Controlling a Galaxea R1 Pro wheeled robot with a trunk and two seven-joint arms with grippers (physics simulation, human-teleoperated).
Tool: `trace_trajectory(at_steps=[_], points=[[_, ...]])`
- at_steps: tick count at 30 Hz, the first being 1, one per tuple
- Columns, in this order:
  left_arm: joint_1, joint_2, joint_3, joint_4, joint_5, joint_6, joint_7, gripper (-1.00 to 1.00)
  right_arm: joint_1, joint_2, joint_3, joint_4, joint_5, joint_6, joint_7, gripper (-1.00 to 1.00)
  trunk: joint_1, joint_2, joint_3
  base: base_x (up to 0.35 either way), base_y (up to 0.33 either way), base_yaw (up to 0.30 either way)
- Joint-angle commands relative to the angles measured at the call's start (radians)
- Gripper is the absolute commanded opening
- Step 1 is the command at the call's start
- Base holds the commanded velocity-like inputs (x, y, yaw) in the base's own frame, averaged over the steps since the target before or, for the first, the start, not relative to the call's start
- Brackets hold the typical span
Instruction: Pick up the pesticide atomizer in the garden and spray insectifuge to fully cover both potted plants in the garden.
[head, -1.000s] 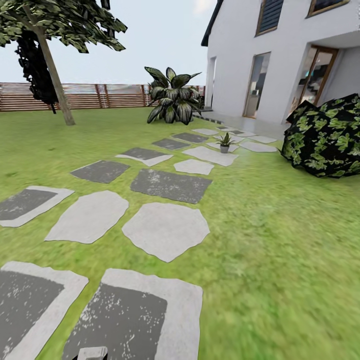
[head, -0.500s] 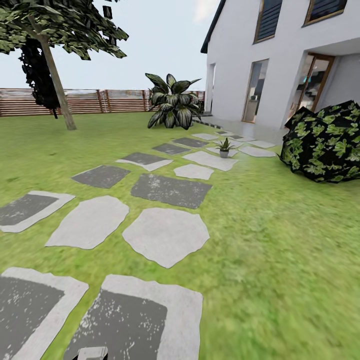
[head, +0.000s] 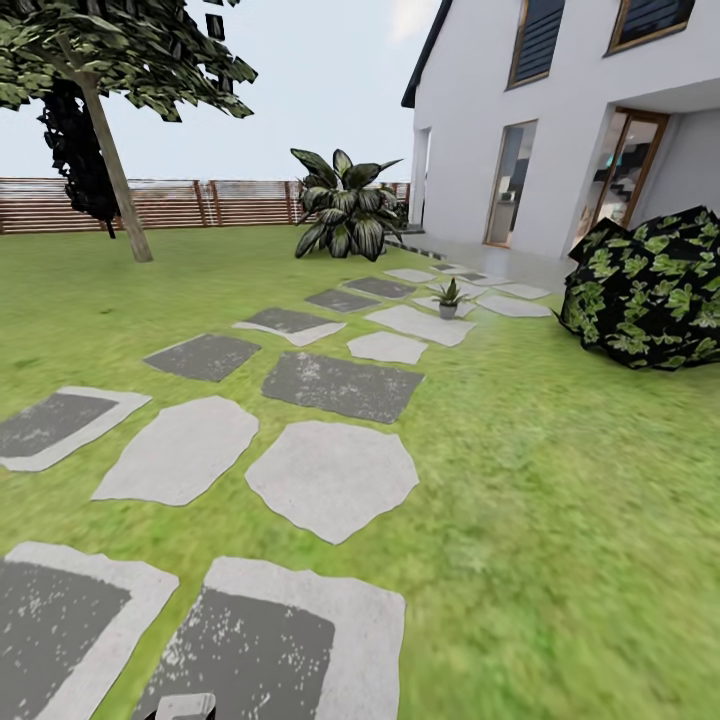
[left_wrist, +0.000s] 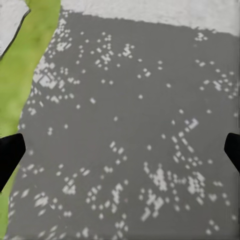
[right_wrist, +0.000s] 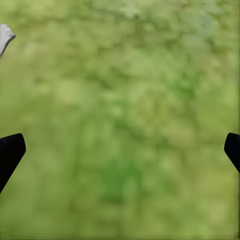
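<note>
The robot is standing still on the lawn (head: 560, 480); one potted plant (head: 448, 296) stands on far stepping stones (head: 420, 322). Left end effector (left_wrist: 120, 150) and right end effector (right_wrist: 120, 150) hang spread, empty. Next, probably, locate the atomizer.

lawn (head: 560, 480), stepping stones (head: 333, 478), white house (head: 560, 120)
</note>
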Motion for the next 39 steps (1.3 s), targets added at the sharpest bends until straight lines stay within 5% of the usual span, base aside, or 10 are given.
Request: trace_trajectory(at_steps=[1,13,39], points=[[0.0,0.0,0.003,0.001,0.0,-0.003,0.0,1.0,0.0,0.0,0.0,0.001,0.001,-0.003,0.0,1.0,-0.004,0.007,0.002,0.0,0.0,0.0],[0.0,0.0,0.003,0.001,0.0,-0.003,0.0,1.0,0.0,0.0,0.0,0.001,0.0,-0.003,0.0,1.0,-0.05,0.091,0.04,0.0,0.0,0.0],[0.0,0.0,0.003,0.001,0.003,-0.003,0.0,1.0,0.0,0.0,0.0,0.001,0.0,-0.003,0.001,1.0,-0.05,0.091,0.04,0.0,0.0,0.0]])
